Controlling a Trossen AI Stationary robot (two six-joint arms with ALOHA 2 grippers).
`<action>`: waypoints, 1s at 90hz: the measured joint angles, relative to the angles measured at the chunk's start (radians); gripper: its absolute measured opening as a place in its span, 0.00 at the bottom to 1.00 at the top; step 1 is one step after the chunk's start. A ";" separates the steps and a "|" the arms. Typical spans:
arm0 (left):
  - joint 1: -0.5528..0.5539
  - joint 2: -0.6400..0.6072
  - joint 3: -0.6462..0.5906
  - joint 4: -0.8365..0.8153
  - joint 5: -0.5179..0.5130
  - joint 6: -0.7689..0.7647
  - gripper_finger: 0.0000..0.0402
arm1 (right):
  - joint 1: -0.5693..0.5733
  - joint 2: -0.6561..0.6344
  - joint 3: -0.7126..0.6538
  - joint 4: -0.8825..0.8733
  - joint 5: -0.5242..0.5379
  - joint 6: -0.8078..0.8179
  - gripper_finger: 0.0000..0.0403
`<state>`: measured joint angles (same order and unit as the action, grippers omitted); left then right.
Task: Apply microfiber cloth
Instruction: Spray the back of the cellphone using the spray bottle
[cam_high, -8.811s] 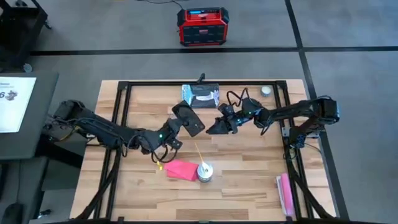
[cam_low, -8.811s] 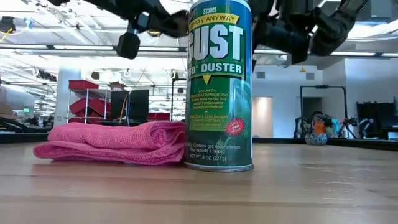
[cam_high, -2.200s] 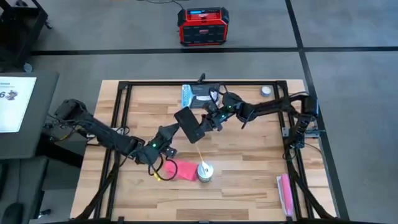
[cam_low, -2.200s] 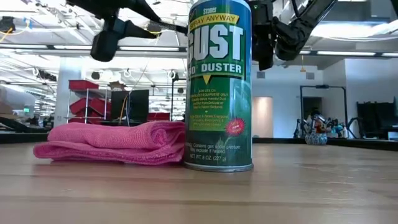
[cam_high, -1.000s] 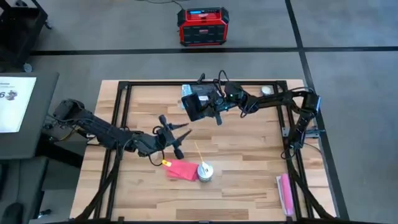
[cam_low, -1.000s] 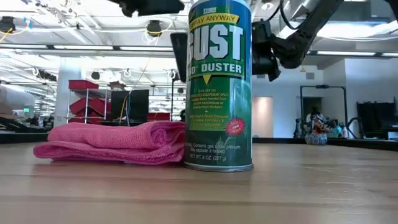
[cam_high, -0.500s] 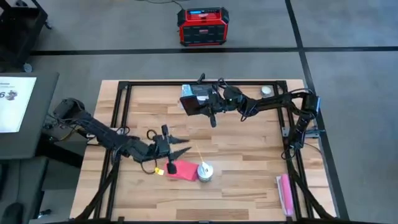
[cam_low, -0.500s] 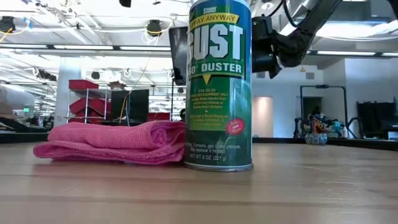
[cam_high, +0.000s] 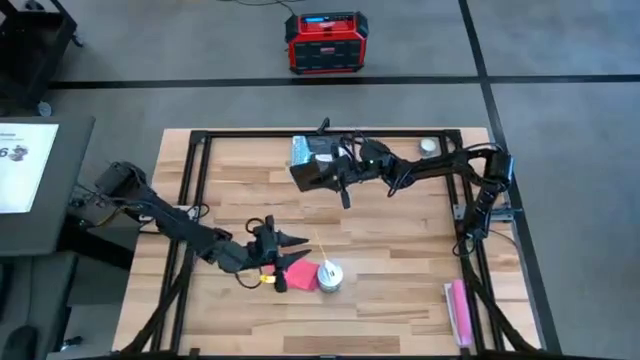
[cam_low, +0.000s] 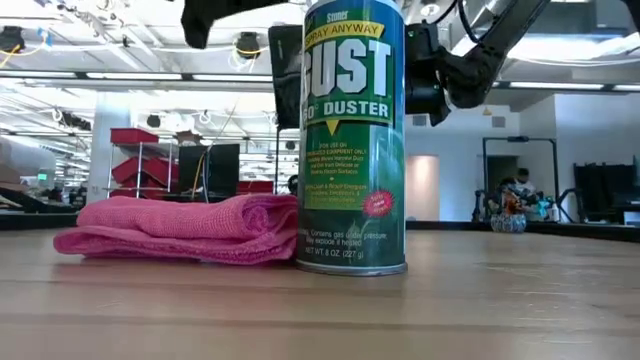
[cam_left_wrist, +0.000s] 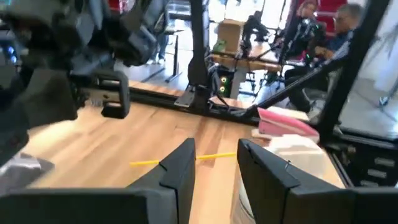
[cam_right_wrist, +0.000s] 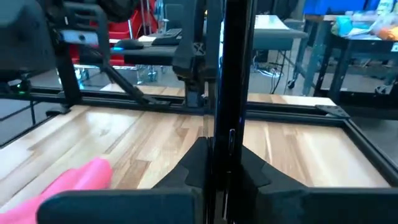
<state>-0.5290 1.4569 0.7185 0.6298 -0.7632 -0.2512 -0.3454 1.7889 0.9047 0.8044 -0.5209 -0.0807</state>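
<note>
Since half a second ago the left gripper (cam_high: 288, 243) has moved closer to the cloth (cam_high: 298, 276): its spread fingers are now at the cloth's far edge, where before they were just short of it. The fingers stand apart with nothing between them, as the left wrist view also shows. The right gripper (cam_high: 340, 172) has hardly moved; it is clamped on the black phone (cam_high: 312, 172), held edge-up above the far middle of the table (cam_high: 400, 260), close to a pale packet (cam_high: 322, 148). In the right wrist view the phone's thin dark edge (cam_right_wrist: 222, 93) rises straight up between the two fingers.

The cloth is bright pink-red and lies folded into a thick, soft pad on the wood, near the front middle of the table. From the low view its layers (cam_low: 180, 230) show as rounded folds, and it seems to touch the green duster can (cam_low: 354, 140) standing upright on its right, though the contact line is hard to judge. From above, part of the cloth is hidden under the left gripper. A thin yellow straw (cam_high: 322, 248) slants up from the can top.
</note>
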 joint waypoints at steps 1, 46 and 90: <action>0.001 0.007 0.004 0.005 0.001 -0.002 0.25 | 0.000 0.000 0.000 -0.001 0.000 0.000 0.04; -0.049 0.133 0.323 -0.403 0.019 -0.115 0.24 | -0.038 0.000 0.000 -0.042 0.004 -0.007 0.04; -0.077 0.133 0.399 -0.703 -0.073 -0.329 0.01 | -0.037 0.000 0.000 -0.043 0.001 -0.006 0.04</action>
<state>-0.6064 1.5894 1.1175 -0.0731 -0.8365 -0.5803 -0.3820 1.7889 0.9047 0.7613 -0.5198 -0.0872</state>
